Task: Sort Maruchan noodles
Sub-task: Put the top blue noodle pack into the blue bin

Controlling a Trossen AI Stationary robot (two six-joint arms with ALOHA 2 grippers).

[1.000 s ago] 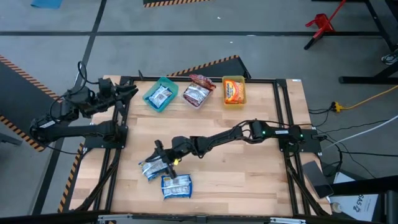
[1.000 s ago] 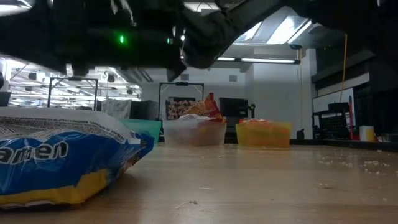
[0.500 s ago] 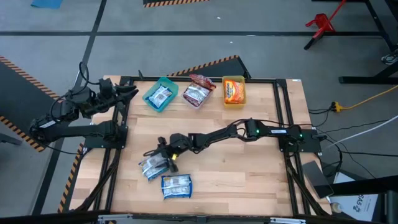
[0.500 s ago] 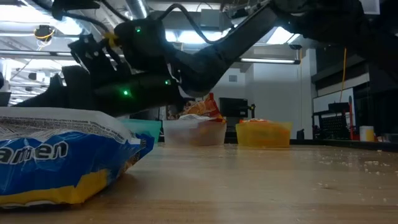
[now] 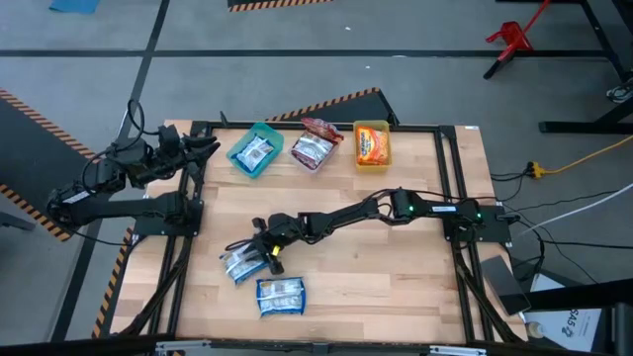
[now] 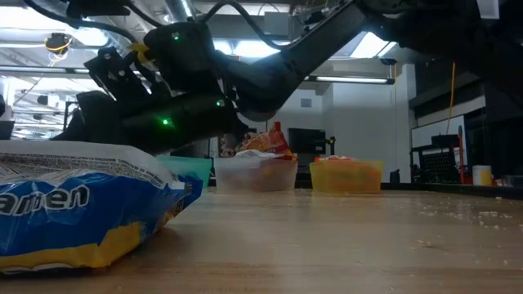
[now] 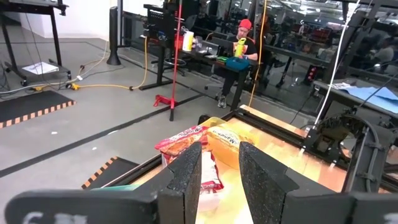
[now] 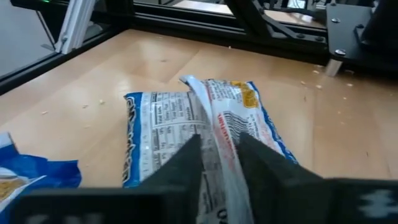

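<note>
Near table's front-left, right gripper (image 5: 265, 249) pinches back seam of blue flat plastic noodle packet (image 8: 205, 146); judgement: confirm firm hold before lifting.

- The left gripper (image 7: 219, 168) with a gap between its two dark fingers (image 7: 188, 171)
- At 12 o'clock beyond them, a red noodle packet (image 7: 186, 138) beside an orange packet (image 7: 227, 142)
- A seated person (image 7: 239, 46) far off at 12 o'clock
</note>
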